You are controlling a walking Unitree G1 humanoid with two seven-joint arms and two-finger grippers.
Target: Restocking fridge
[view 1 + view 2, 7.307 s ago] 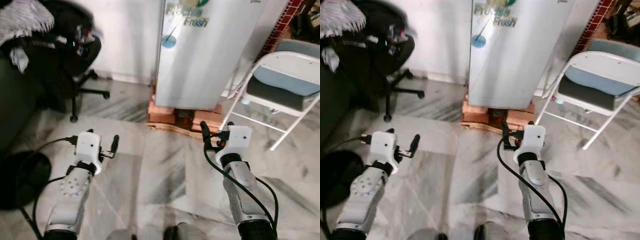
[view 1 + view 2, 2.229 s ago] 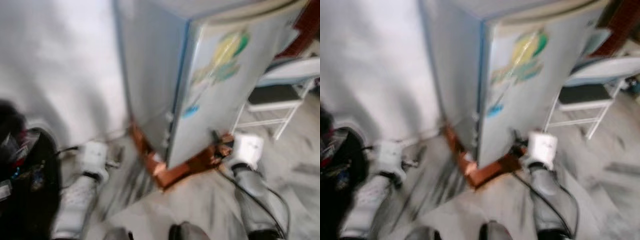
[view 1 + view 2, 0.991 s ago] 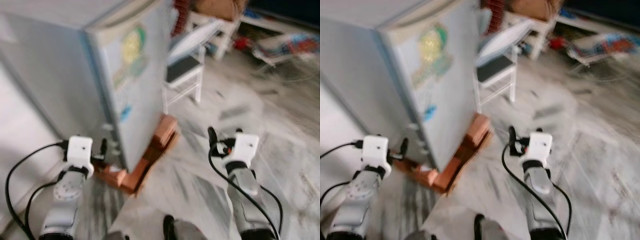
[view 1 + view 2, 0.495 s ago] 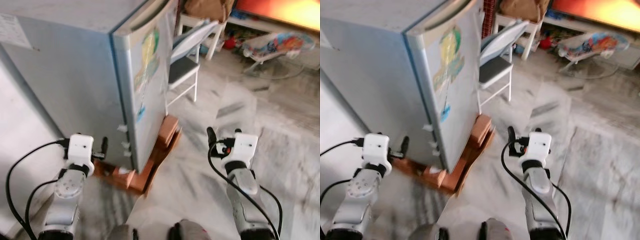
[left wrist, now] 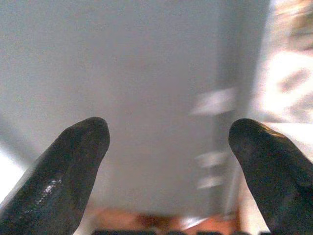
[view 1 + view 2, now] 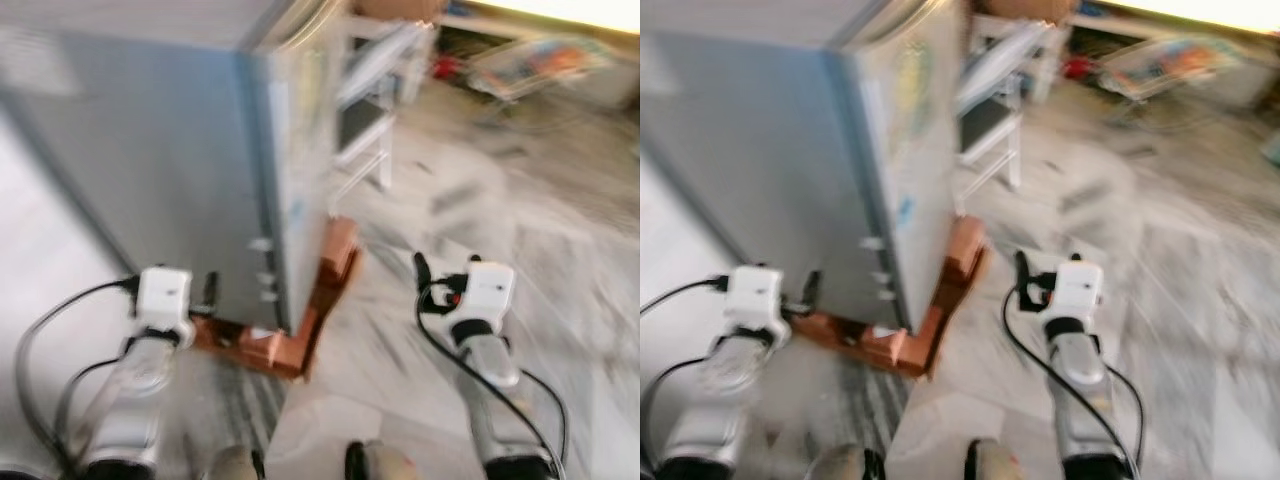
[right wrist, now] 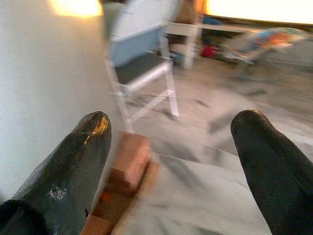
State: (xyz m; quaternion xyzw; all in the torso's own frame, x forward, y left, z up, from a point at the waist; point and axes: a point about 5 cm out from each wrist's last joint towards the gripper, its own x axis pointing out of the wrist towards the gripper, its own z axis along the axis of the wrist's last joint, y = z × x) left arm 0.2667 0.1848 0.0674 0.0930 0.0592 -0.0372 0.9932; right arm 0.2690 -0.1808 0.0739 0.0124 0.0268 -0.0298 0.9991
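Fridge (image 6: 200,150): tall grey cabinet, upright on a base of reddish bricks (image 6: 300,330) on the marble floor (image 6: 560,220), seen from its corner, so the plain side panel faces the camera and the door face with its sticker turns away toward the right. Door looks closed; frames blurred, so the seam and handle are not clear. Left gripper (image 6: 208,290) sits low, just beside the bottom of the side panel, fingers (image 5: 73,161) spread apart with nothing between them; the left wrist view looks straight onto the grey panel and the small white tabs at its corner edge. No item for restocking in either gripper. Folding chair (image 6: 370,110) stands beyond the fridge, close to the door side. Right gripper (image 6: 440,280) hovers over open floor, right of the brick base, fingers (image 7: 73,161) likewise apart and empty. Judgement: the door face lies forward and left of the right gripper, and the left gripper faces only the closed side wall, so the right arm is better placed for reaching the door edge; the robot likely needs to come round to the front first.
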